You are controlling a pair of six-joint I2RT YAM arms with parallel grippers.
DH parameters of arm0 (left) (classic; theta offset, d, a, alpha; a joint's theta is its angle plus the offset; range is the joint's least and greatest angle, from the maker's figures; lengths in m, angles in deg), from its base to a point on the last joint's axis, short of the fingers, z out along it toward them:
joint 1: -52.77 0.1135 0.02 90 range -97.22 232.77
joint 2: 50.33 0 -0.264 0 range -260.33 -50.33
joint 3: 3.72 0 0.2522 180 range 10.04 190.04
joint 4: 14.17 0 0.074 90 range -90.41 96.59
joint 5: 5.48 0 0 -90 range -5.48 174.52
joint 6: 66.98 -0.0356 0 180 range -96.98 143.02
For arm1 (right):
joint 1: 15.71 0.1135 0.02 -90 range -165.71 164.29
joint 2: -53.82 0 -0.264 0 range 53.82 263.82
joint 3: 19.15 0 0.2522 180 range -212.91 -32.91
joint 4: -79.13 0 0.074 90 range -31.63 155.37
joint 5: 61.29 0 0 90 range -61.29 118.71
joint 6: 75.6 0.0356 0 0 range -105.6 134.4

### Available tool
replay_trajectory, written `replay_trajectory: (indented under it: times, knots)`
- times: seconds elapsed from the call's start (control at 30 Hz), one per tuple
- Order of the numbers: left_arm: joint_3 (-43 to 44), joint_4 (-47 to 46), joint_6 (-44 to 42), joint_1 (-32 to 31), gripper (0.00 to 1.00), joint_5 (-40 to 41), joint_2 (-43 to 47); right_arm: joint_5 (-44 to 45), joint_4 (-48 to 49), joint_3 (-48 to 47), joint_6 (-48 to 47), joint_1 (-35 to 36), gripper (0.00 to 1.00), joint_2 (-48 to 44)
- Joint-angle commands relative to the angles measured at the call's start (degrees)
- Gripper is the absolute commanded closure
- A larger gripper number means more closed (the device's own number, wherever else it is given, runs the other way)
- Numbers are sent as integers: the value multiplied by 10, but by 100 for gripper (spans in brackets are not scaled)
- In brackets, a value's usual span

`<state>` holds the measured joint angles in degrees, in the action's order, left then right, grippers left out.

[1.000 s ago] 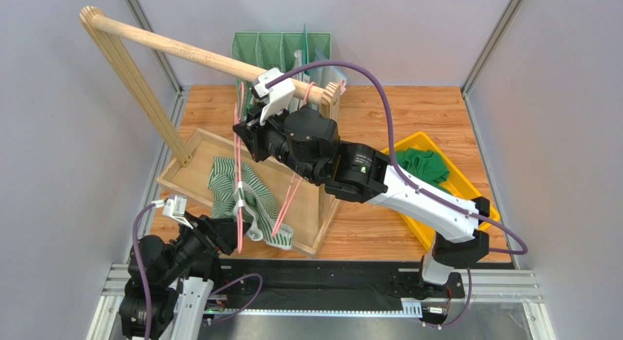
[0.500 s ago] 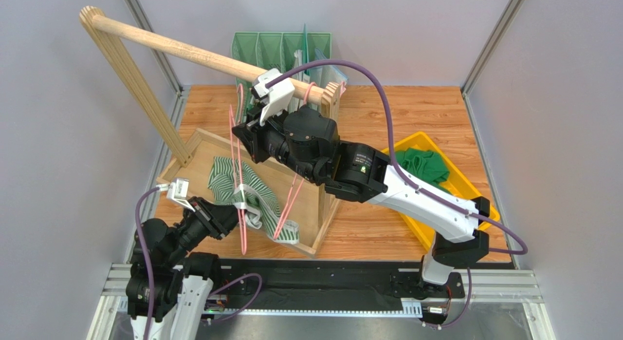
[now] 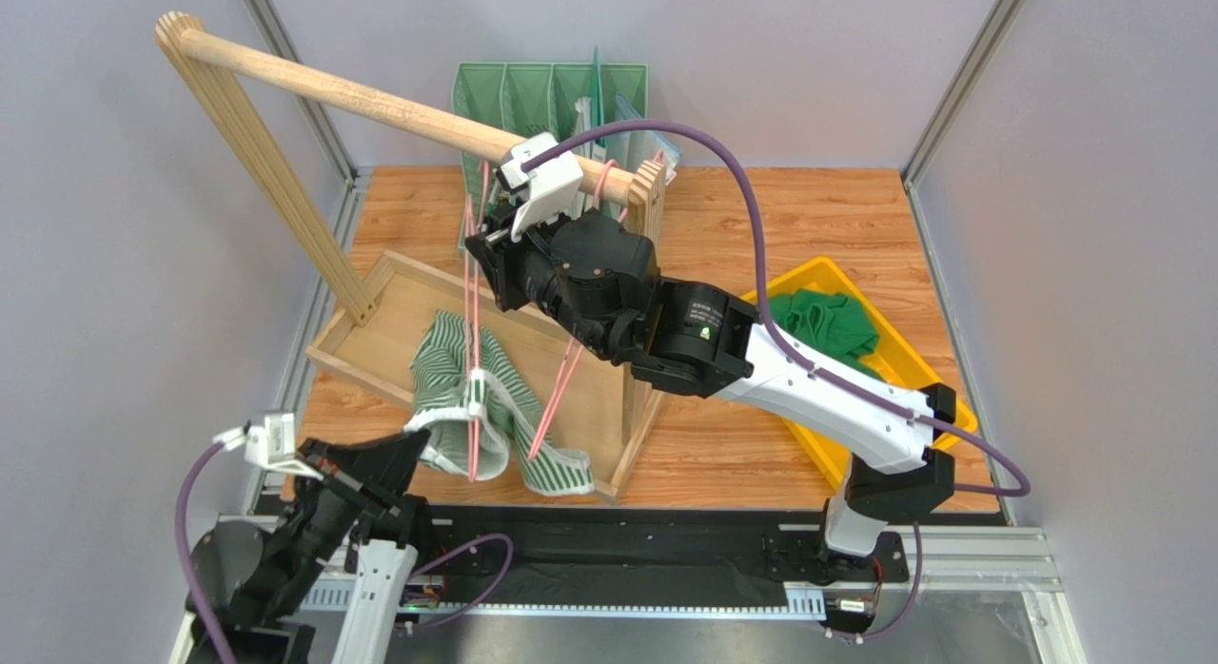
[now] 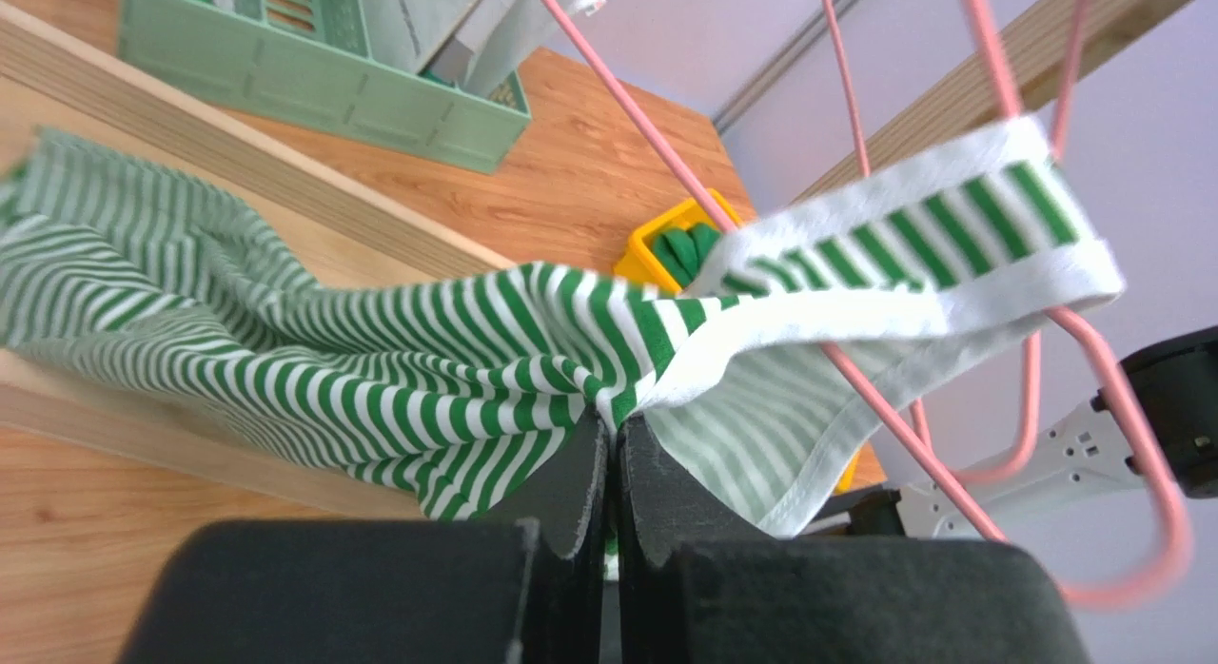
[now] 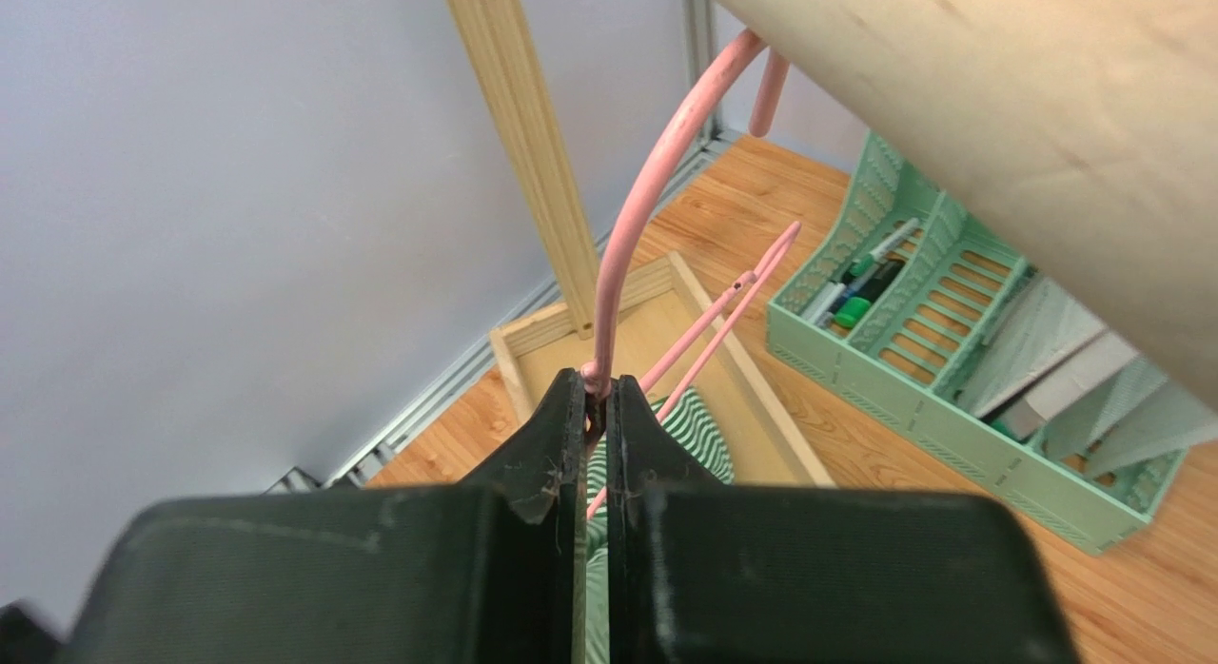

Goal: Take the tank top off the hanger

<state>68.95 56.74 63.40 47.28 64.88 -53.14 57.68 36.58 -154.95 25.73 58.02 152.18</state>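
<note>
The green-and-white striped tank top [image 3: 493, 393] hangs from the pink hanger [image 3: 472, 315] and droops into the wooden tray. My left gripper [image 3: 411, 444] is shut on the top's white-trimmed edge at the near left; the left wrist view shows its jaws [image 4: 615, 424] pinching the striped fabric [image 4: 358, 365]. One strap [image 4: 929, 236] is still looped over the hanger's wire [image 4: 915, 422]. My right gripper [image 3: 482, 245] is shut on the hanger's neck under the rod. The right wrist view has the pink wire [image 5: 636, 222] rising from its closed jaws [image 5: 598, 393], with the tank top [image 5: 686, 429] below.
A wooden rail [image 3: 372, 108] on slanted posts rises from a wooden tray base [image 3: 365, 343]. A mint-green desk organizer [image 3: 551, 93] stands behind it. At the right lies a yellow bin [image 3: 915, 372] with green cloth [image 3: 829, 322] in it.
My left gripper shut on the tank top's edge and moved mostly upward. The right gripper kept its hold on the hanger.
</note>
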Motion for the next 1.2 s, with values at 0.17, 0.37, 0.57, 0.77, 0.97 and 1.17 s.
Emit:
replay_trajectory:
  times: [0.17, 0.37, 0.57, 0.77, 0.97, 1.17]
  knots:
    - [102, 68, -47, 0, 100, 30, 22, 186, 83, 0, -48, 26, 100, 30]
    - [148, 64, -48, 0, 100, 42, 4, 223, 82, -19, -67, 25, 100, 49]
    - [233, 70, -58, -2, 100, 101, 5, 244, 94, -18, -90, 25, 100, 53]
    - [217, 75, -36, -14, 100, 156, 12, 214, 77, -13, -73, 26, 100, 42]
    - [102, -33, -14, -28, 100, 149, -52, 45, 30, 15, -15, 26, 100, -27]
    - [67, -166, -12, -28, 100, 128, -171, -66, 15, 81, 25, 26, 100, -107]
